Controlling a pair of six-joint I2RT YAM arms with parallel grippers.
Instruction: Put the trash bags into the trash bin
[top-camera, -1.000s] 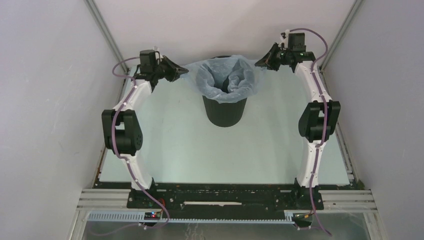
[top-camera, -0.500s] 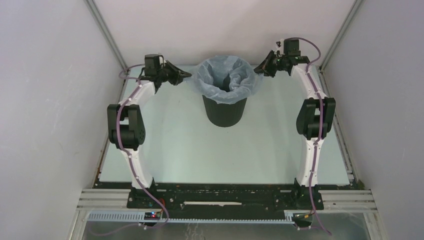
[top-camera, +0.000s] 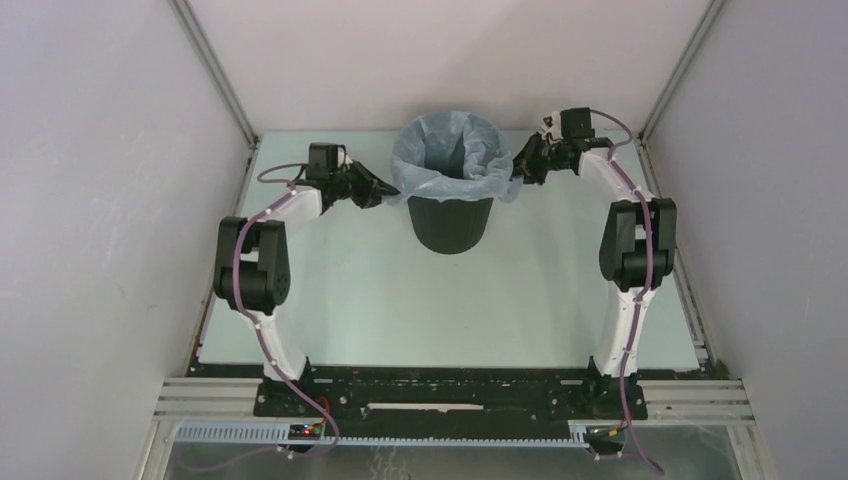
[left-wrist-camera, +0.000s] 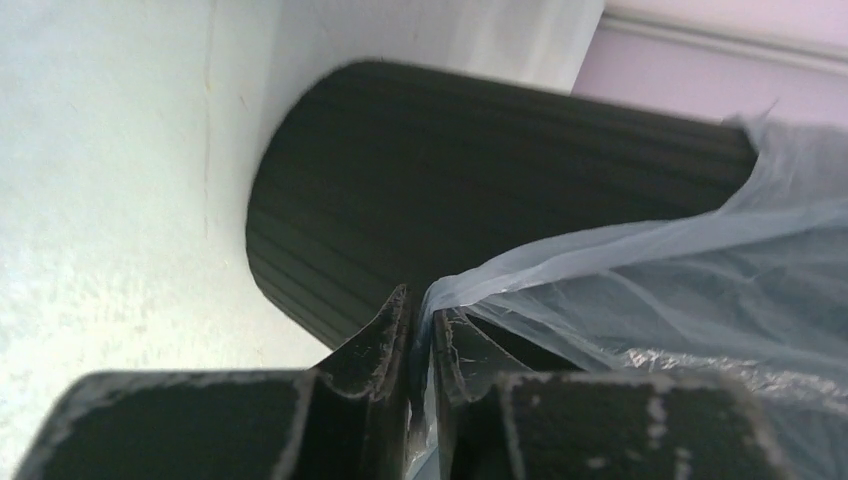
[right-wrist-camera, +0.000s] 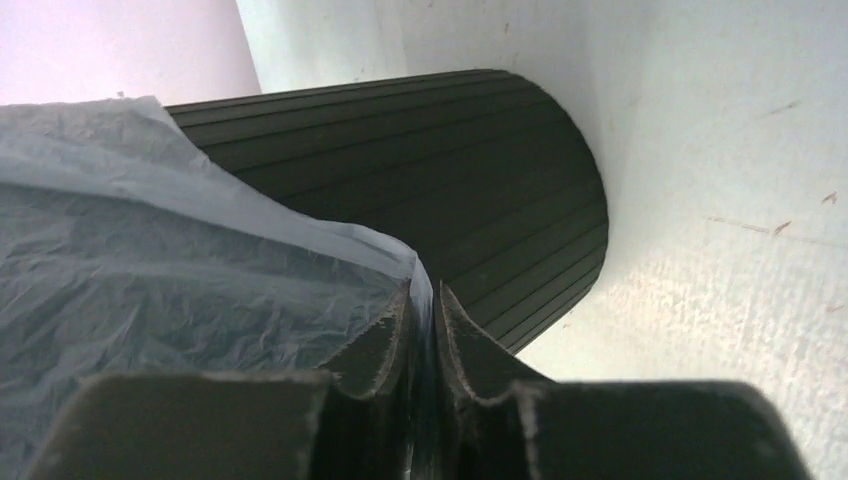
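On the pale table (top-camera: 400, 300), the bin (top-camera: 450, 228) stands lined with a bag (top-camera: 425, 150) that looks flimsy and feather-light, the left gripper (top-camera: 386, 193) and right gripper (top-camera: 518, 166) each pinching its slippery edge either side of the bin, likely the best hold.

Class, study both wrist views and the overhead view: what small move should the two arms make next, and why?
Probably draw both edges slightly lower down the bin wall. The left gripper and right gripper each pinch the bag by its edge outside the rim, and the overhang looks short.
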